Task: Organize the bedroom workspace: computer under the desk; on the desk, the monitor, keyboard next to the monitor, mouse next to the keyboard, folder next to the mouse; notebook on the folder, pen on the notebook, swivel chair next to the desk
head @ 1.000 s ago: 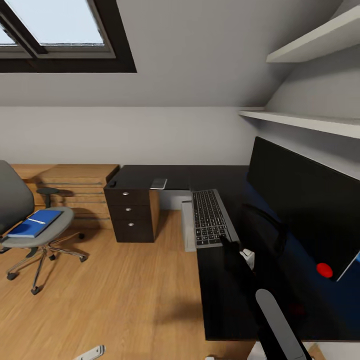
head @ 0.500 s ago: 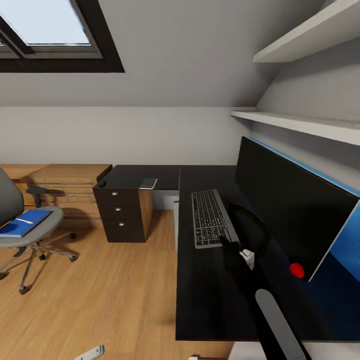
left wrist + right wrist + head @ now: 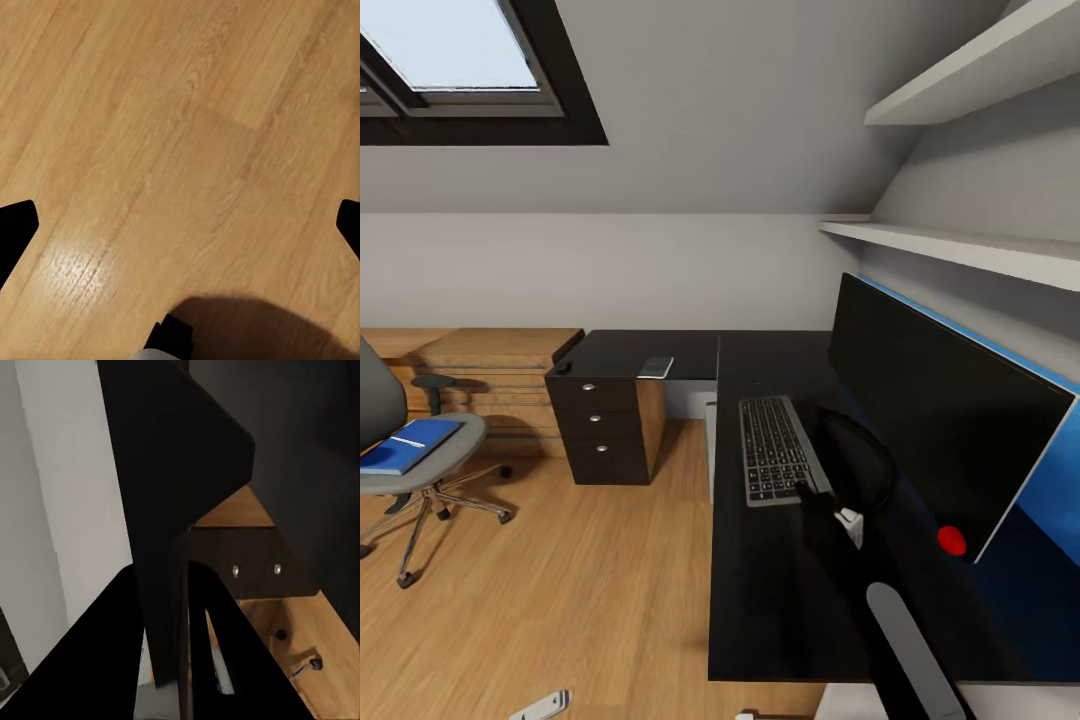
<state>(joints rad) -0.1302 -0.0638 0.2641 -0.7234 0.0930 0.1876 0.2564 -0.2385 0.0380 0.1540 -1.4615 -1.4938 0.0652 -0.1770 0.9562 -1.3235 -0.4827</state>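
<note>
The black keyboard (image 3: 773, 450) lies lengthwise on the long black desk (image 3: 780, 600), in front of the wide black monitor (image 3: 940, 400) and its round base (image 3: 857, 462). My right gripper (image 3: 812, 494) is shut on the keyboard's near right corner; in the right wrist view the keyboard (image 3: 172, 472) shows as a dark slab between the fingers. My left gripper (image 3: 180, 225) hangs open over bare floor. The mouse (image 3: 563, 367) and grey notebook (image 3: 656, 367) rest on the desk's left wing. The blue folder (image 3: 405, 447), a whitish pen on it, lies on the swivel chair (image 3: 420, 470). The grey computer (image 3: 710, 450) stands under the desk.
A light wooden dresser (image 3: 490, 370) stands against the back wall between chair and desk. Drawers with silver knobs (image 3: 600, 430) sit under the desk's left wing. White shelves (image 3: 960, 250) run above the monitor. Wooden floor (image 3: 580, 580) lies between the chair and the desk.
The camera swung right a second ago, then held still. Since half a second ago my right gripper has drawn the keyboard a little nearer along the desk.
</note>
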